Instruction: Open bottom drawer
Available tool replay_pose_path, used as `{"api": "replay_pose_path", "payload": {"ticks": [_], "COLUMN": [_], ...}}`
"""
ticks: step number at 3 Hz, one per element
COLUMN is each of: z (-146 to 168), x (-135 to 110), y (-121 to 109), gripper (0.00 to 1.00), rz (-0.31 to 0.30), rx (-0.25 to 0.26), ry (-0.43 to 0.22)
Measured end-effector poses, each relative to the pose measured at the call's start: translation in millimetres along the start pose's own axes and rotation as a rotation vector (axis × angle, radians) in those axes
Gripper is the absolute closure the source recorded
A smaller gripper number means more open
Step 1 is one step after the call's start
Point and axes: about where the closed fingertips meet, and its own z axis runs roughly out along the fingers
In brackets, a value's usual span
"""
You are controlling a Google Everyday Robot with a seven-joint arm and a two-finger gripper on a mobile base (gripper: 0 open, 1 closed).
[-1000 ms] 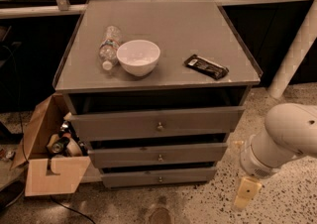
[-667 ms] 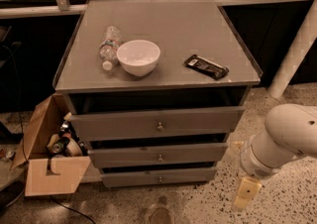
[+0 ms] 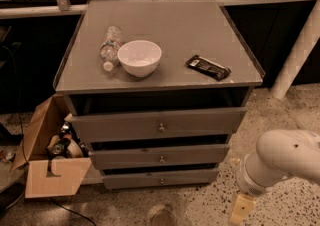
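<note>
The grey cabinet has three drawers. The bottom drawer (image 3: 160, 178) has the slimmest front, low near the floor, with a small round brass knob (image 3: 161, 181) at its centre. It sits about flush under the middle drawer (image 3: 159, 157). The top drawer (image 3: 157, 124) stands out furthest. My gripper (image 3: 240, 209) hangs at the lower right of the view, below the white arm (image 3: 280, 162), off to the right of the bottom drawer and not touching it.
On the cabinet top (image 3: 200, 30) lie a plastic bottle (image 3: 110, 46), a white bowl (image 3: 139, 57) and a dark snack packet (image 3: 208, 67). An open cardboard box (image 3: 52, 162) with clutter stands at the cabinet's left. A white post (image 3: 300, 45) rises at the right. Speckled floor lies in front.
</note>
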Motion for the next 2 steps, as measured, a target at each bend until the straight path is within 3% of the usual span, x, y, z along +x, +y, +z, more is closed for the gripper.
{"api": "replay_pose_path", "payload": {"ticks": [2], "z": [83.0], "x": [16.0], "y": [-10.0], "gripper": [0.0], "rz": [0.065], "rx": [-0.041], "ry": [-0.028]}}
